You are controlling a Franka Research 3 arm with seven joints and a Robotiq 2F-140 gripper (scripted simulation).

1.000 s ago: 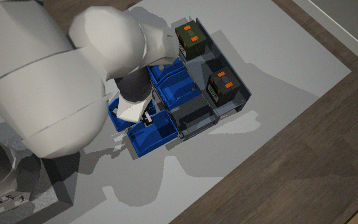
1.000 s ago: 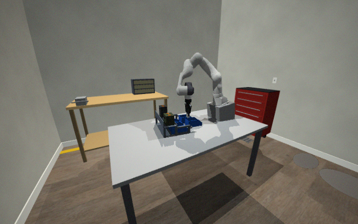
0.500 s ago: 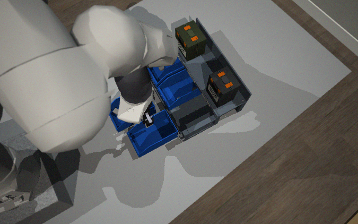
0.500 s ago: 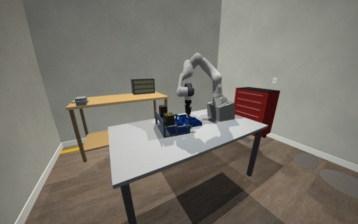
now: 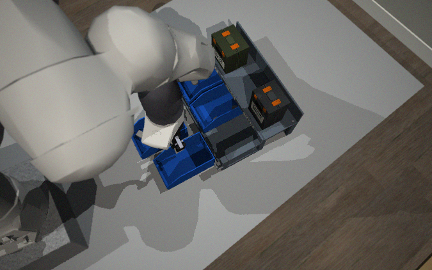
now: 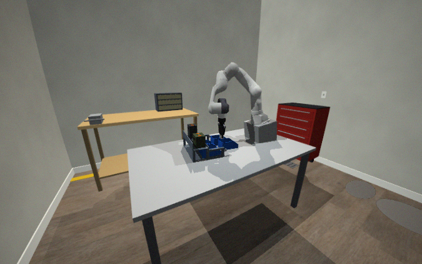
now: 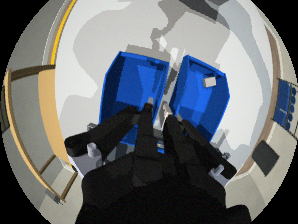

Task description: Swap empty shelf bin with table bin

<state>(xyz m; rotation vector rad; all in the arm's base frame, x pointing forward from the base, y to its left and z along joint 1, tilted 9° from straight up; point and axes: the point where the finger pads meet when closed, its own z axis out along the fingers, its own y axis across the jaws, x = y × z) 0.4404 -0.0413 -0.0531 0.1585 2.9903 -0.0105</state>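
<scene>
Wrist view: fingers [image 5: 178,144] [image 6: 221,136] nearly closed astride 1 blue bin [image 5: 185,162] [image 6: 228,143] [image 7: 134,80] wall, though I cannot tell if gripping it.

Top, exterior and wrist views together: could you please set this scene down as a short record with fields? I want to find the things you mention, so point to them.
empty bin: blue [image 5: 180,171] [image 6: 214,139] [image 7: 132,82], outside the shelf, before the vacant place
parts bin: blue [image 5: 139,142] [image 6: 230,143] [image 7: 197,102], beside it, a pale part [image 7: 209,81] inside
shelf: gray [image 5: 286,89] [image 6: 187,144]; one front place vacant
shelf bins: two, blue [image 5: 219,109] [image 6: 217,152]
boxes: olive [image 5: 230,50] [image 6: 199,140] and black [image 5: 269,105] [image 6: 192,130], on the shelf's rear part
gripper: [image 5: 178,143] [image 6: 221,136] [image 7: 158,106] at the empty bin's side wall nearest the parts bin; firm grip cannot be told
</scene>
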